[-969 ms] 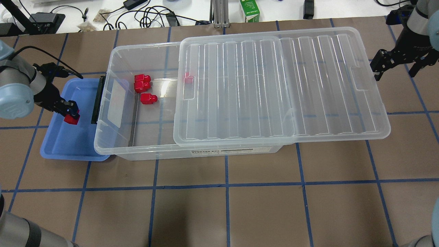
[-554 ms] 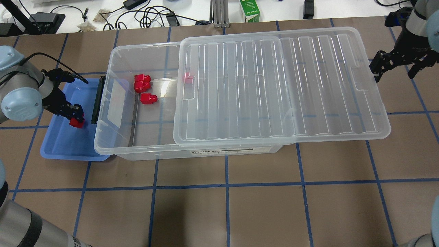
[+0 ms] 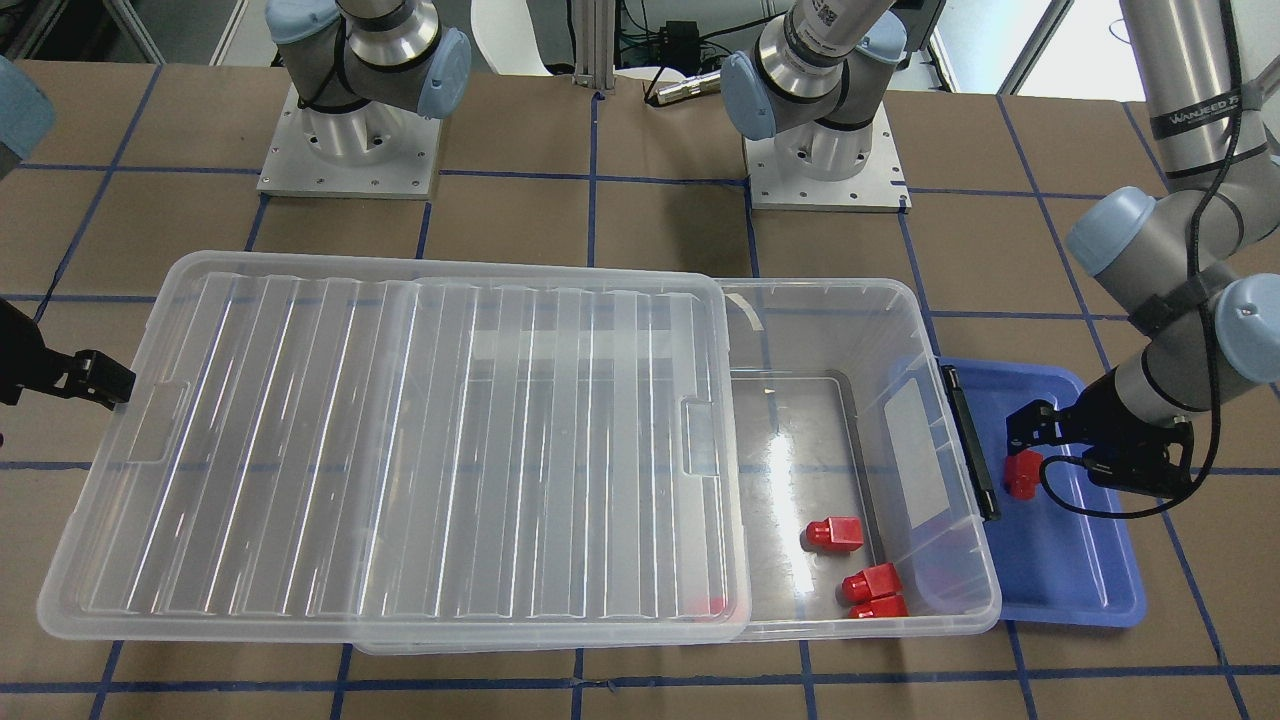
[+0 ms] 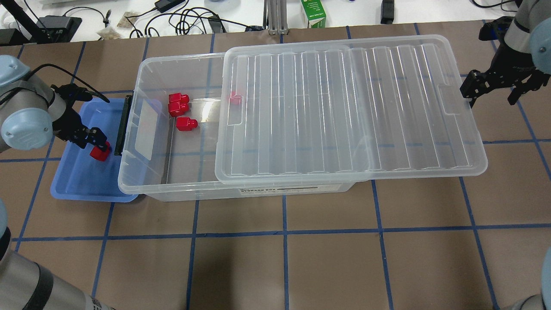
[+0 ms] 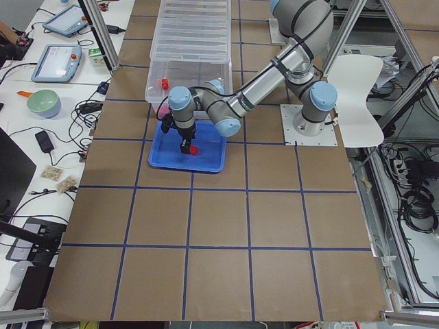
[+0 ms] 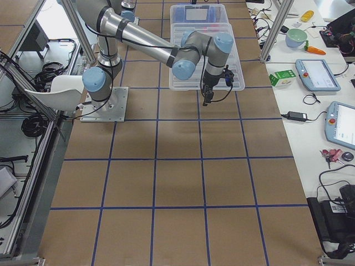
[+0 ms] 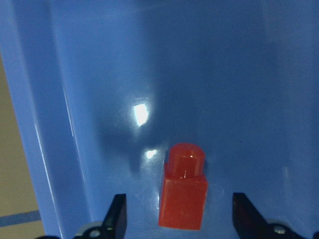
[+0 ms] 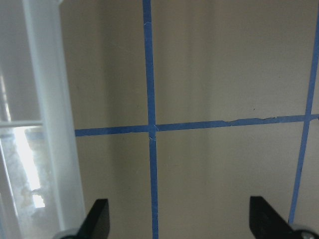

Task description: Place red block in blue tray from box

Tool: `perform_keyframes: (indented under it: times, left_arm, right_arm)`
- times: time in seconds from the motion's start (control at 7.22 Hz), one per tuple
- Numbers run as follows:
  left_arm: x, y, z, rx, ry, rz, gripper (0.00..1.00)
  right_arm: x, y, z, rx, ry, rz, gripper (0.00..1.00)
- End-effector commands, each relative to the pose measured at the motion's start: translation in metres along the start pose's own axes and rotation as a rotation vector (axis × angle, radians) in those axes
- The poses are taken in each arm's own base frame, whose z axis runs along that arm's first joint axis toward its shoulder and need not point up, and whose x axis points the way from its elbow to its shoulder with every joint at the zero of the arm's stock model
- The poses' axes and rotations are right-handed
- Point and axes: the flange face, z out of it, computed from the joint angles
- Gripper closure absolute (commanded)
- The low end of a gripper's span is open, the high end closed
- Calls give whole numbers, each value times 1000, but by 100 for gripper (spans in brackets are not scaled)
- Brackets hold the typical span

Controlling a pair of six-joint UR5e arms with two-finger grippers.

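Release step, by the look of it: block lies on tray floor, 3 o'clock side, beside box. Left gripper jaws apart, clear of it on both sides. Right gripper jaws apart, empty, at lid's 3 o'clock. Next: lift left straight up without nudging block.

A brown tabletop is gridded with blue tape lines. A white bench alongside holds a green-and-white carton, tangled black cables, a pale green bowl and a blue-cased tablet. A white chair stands opposite.
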Motion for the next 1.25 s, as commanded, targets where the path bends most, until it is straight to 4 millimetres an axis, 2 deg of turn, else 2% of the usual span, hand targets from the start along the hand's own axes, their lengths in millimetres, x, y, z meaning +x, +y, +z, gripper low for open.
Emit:
perform_keyframes:
  times: [0.0, 0.28, 0.55, 0.83, 1.11]
  left_arm:
    - [31, 2, -77, 3, -8, 11, 0]
    - [67, 8, -138, 19, -21, 13, 0]
    - [121, 16, -179, 48, -39, 15, 0]
    - [186, 20, -205, 85, -55, 9, 0]
    - [245, 19, -211, 104, -50, -35, 0]
  right_arm:
    - [-5, -1, -2, 8, -9, 15, 0]
    - [-12, -3, -1, 24, -69, 22, 0]
    - [-39, -5, -4, 27, -71, 21, 0]
    - [-61, -4, -3, 16, -71, 58, 0]
    - [-89, -3, -6, 13, -68, 79, 0]
